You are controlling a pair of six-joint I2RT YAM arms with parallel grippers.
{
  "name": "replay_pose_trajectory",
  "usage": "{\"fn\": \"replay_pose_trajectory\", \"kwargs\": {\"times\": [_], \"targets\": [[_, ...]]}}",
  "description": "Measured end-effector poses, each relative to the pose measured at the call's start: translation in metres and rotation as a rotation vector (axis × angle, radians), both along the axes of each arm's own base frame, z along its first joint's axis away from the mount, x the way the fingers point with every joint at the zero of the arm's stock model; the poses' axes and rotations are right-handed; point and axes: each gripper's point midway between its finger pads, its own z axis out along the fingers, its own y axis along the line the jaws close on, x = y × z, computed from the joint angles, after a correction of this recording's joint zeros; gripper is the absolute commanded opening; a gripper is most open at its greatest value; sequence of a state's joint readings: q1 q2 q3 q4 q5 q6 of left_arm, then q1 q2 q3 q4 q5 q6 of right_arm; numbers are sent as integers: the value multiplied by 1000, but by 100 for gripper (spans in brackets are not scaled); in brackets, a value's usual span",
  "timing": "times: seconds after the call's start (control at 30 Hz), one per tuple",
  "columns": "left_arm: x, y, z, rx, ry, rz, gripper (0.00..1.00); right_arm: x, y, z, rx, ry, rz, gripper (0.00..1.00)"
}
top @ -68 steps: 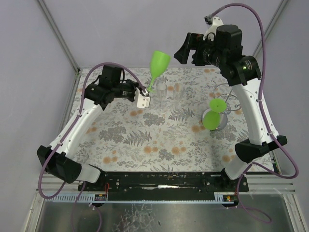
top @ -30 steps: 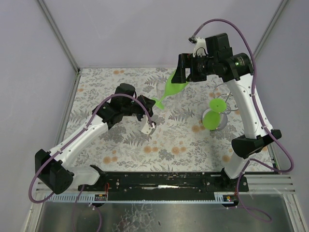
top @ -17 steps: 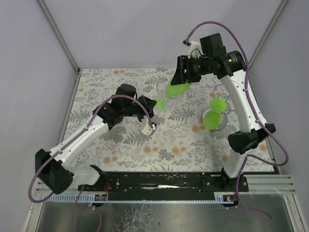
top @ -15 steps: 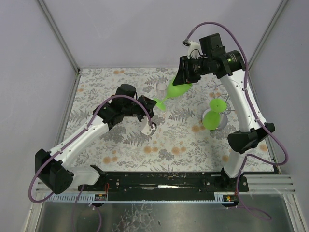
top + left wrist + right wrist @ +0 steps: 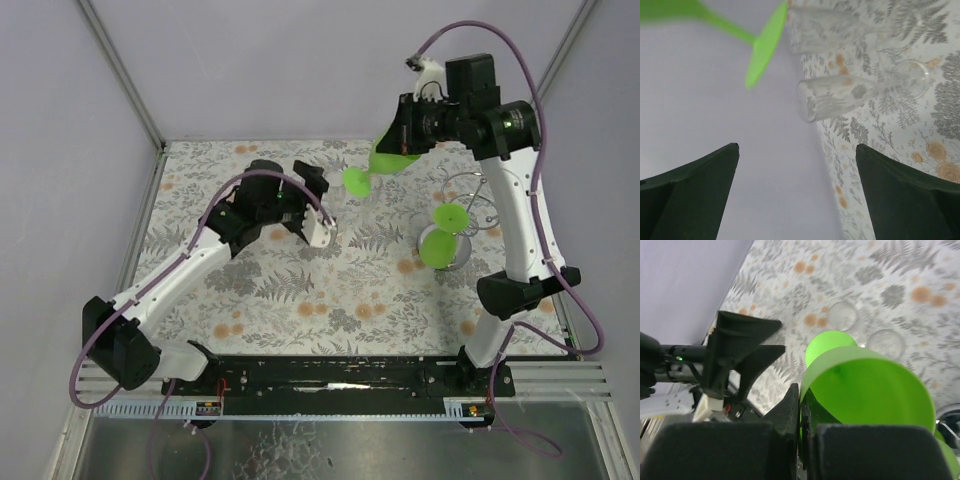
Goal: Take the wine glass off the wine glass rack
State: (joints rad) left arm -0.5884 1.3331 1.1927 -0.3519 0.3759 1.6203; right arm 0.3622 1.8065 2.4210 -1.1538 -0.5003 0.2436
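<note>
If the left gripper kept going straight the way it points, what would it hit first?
Likely the nearer clear glass, just right of the line between the open left gripper's jaws; missing that, the back wall. The green glass's foot hangs higher.

A robot lab cell: plain lilac panels (image 5: 280,60) in a metal frame (image 5: 122,75) enclose a floral-covered desk (image 5: 300,290); a cabled left arm (image 5: 175,275) and right arm (image 5: 525,220) bolt to a black rail (image 5: 340,372).

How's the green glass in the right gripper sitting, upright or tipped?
Tipped: the right gripper pinches the green glass at its rim, foot pointing sideways toward the left gripper.
</note>
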Motion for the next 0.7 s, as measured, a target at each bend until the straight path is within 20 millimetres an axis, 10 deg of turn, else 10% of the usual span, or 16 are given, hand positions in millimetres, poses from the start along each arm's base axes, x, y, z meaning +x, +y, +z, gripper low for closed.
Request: {"fn": "replay_pose_trajectory", "kwargs": {"times": [0.4,0.7], "targets": [[109,78,78,-581,320,685,99,32,-38,52,1,-243,-220,0],[150,165,71,-1048,641,1120,97,60,13,50,9,-306,-191,0]]}}
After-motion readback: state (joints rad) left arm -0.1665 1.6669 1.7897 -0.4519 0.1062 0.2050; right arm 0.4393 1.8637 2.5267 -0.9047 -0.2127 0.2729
